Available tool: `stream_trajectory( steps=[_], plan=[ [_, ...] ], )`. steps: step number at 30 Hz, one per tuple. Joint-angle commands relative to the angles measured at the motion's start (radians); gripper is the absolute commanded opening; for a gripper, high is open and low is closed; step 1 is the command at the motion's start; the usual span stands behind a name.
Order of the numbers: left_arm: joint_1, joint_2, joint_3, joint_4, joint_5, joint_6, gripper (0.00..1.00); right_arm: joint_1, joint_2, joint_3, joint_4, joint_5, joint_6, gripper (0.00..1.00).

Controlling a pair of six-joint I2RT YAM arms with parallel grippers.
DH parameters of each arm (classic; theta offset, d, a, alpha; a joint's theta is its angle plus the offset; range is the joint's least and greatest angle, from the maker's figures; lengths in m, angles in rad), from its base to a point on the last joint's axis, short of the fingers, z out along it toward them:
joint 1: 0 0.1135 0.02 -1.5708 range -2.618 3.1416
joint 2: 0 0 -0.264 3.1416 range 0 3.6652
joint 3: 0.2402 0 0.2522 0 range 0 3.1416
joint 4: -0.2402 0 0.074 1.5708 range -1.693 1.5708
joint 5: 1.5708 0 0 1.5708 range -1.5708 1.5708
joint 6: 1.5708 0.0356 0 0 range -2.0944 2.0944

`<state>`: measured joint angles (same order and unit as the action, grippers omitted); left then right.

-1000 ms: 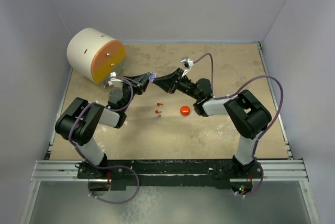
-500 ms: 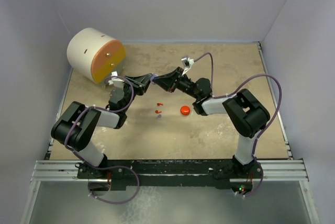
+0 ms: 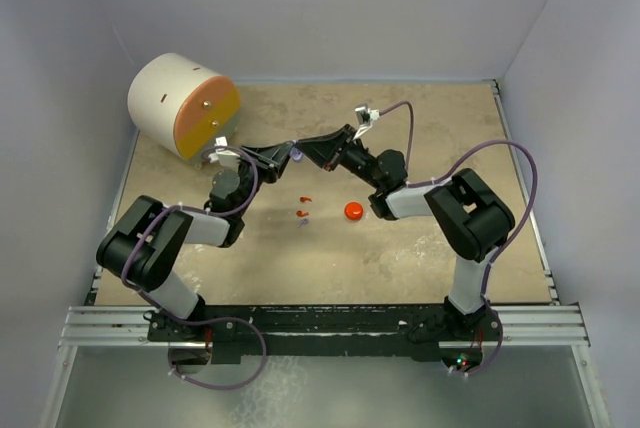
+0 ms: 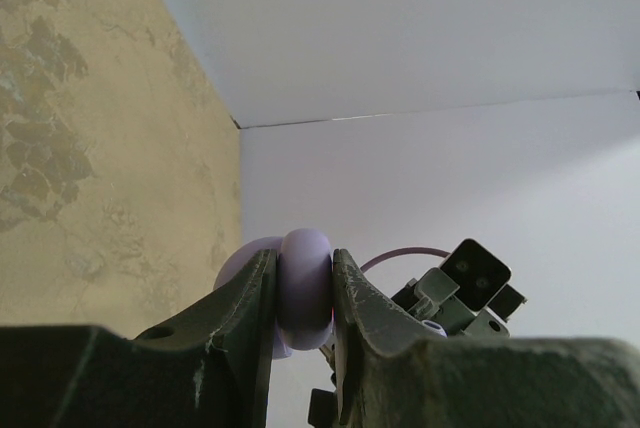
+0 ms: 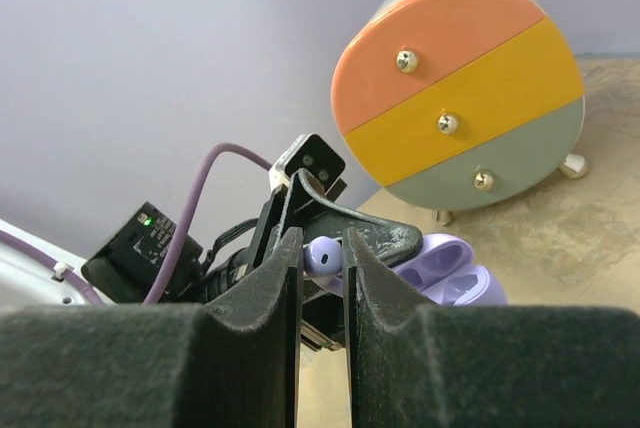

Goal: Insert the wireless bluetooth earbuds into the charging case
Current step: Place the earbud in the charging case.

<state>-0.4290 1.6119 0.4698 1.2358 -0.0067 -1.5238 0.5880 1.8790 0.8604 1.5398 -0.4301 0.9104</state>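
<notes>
Midway: left gripper (image 4: pixel 304 266) clamps the lavender case (image 4: pixel 303 300), right gripper (image 5: pixel 321 240) pinches one earbud (image 5: pixel 324 258) beside it; three earbuds (image 3: pixel 302 214) lie uninserted on the table (image 3: pixel 420 248).

- A tan, spotty table (image 3: pixel 440 248) holds everything.
- Two tiny red earbuds (image 3: pixel 306 198) and a tiny grey earbud (image 3: pixel 303 221) lie under the meeting jaws, a bit nearer.
- A red-orange disc (image 3: pixel 353 210) lies right of the jaws.
- A big round drum (image 3: pixel 165 98) stands left of the jaws.

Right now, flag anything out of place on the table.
Two red earbuds and a lavender earbud lie loose mid-table, left of the red disc, none cased. The left claw holds the lavender case; the right claw pinches a second lavender earbud. Nothing looks damaged.
</notes>
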Motion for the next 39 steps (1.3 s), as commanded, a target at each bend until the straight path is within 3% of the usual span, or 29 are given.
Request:
stream_trajectory(
  steps=[1,39],
  plan=[
    [-0.01,-0.046,0.02,0.026,-0.021,0.035,0.0,-0.008,-0.001,0.018,0.073,0.042,0.042,0.0],
    [-0.038,-0.065,0.035,0.025,-0.043,0.045,0.0,-0.019,0.047,-0.001,0.091,0.065,0.105,0.0]
  ],
)
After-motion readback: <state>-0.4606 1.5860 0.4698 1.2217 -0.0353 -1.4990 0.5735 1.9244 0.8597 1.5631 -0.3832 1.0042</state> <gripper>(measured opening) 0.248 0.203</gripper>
